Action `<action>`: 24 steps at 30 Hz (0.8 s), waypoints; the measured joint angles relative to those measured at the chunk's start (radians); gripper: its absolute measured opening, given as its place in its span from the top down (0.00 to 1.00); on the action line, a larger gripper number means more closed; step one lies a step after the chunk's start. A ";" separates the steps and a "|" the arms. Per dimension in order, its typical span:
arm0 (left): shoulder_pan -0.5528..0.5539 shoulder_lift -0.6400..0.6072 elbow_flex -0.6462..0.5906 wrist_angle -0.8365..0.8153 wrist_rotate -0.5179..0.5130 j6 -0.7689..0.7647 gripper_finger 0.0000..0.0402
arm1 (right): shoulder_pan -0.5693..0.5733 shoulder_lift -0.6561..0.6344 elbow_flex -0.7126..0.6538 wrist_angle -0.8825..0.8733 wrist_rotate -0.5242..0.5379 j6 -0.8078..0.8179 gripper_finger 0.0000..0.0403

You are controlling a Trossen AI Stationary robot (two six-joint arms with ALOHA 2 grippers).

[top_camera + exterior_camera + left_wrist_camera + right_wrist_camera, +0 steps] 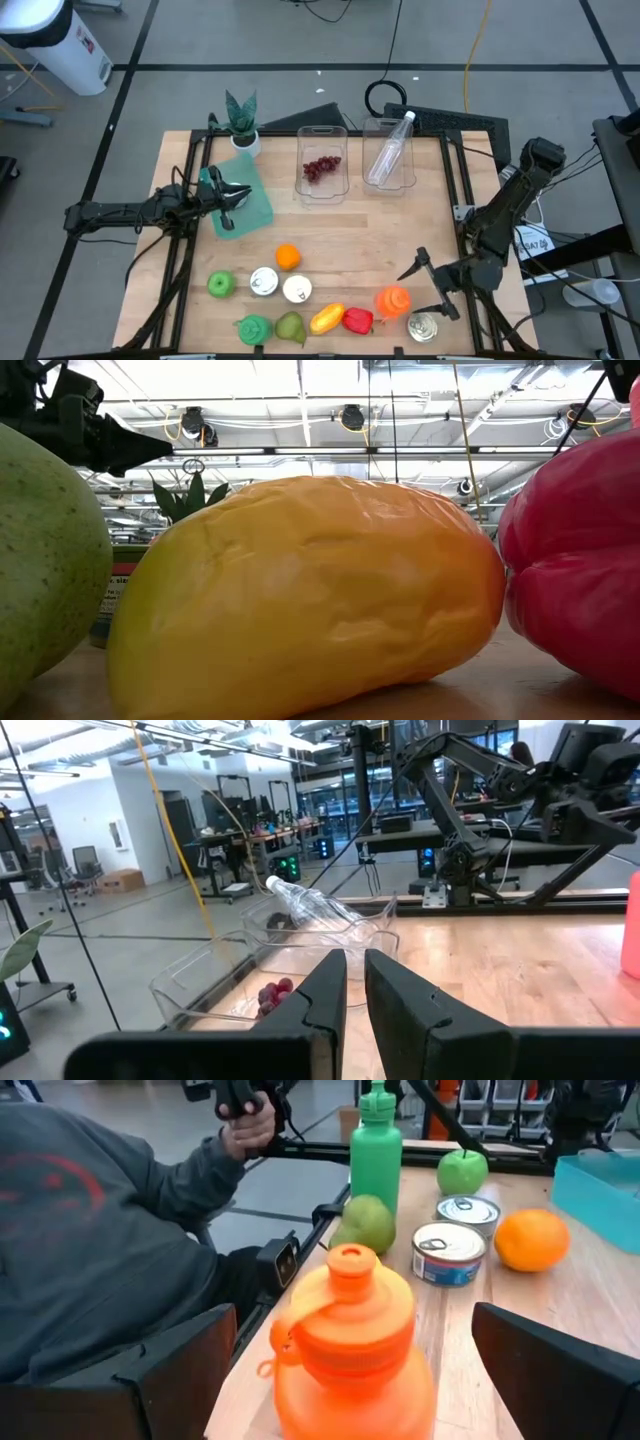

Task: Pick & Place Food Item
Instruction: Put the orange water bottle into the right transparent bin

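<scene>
Right gripper hovers well above the table's front right part, fingers spread as wide as they go, nothing held; the orange bottle stands just in front of the gap between them. In the right wrist view the orange bottle fills the centre between the two dark fingers, not touched by either.

Left gripper is on the left side over the teal tray, fingers closed together, holding nothing. Left wrist view shows the fingers nearly meeting, pointing toward the two clear bins.

Food items: grapes lie in the left clear bin; a clear plastic bottle lies tilted in the right clear bin. Orange sits mid-table. Front row, from the left: green apple, two tin cans side by side, then along the front edge a green bottle standing upright, a green pear-like fruit, yellow mango, red pepper touching or just beside the mango. Another tin can is just beside the orange bottle, at the front right.

Low view: mango close up, red pepper just beside it, green fruit on the other side.

A potted plant stands at the back left corner. A person in a grey sleeve sits beyond the table edge in the right wrist view, hand raised
</scene>
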 joint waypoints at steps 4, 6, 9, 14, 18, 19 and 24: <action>0.000 0.000 0.000 0.000 0.000 0.000 0.87 | 0.000 0.028 0.000 0.028 0.004 -0.007 0.03; 0.000 0.000 0.000 0.000 0.000 0.000 0.87 | 0.000 0.046 0.000 0.036 0.009 -0.010 0.03; 0.000 0.000 0.000 0.000 0.000 0.003 0.87 | 0.000 0.074 0.000 0.079 0.029 -0.039 0.03; 0.000 0.000 0.000 0.000 0.000 0.003 0.87 | -0.006 0.123 0.000 0.126 0.026 -0.082 0.03; 0.000 0.000 0.000 -0.001 0.000 0.002 0.87 | -0.012 0.153 0.000 0.129 0.026 -0.086 0.03; 0.000 0.000 0.000 -0.001 0.000 0.002 0.87 | -0.015 0.160 0.000 0.129 0.026 -0.085 0.03; 0.000 0.000 0.000 -0.001 -0.001 0.001 0.87 | -0.052 0.192 0.000 0.146 0.026 -0.056 0.03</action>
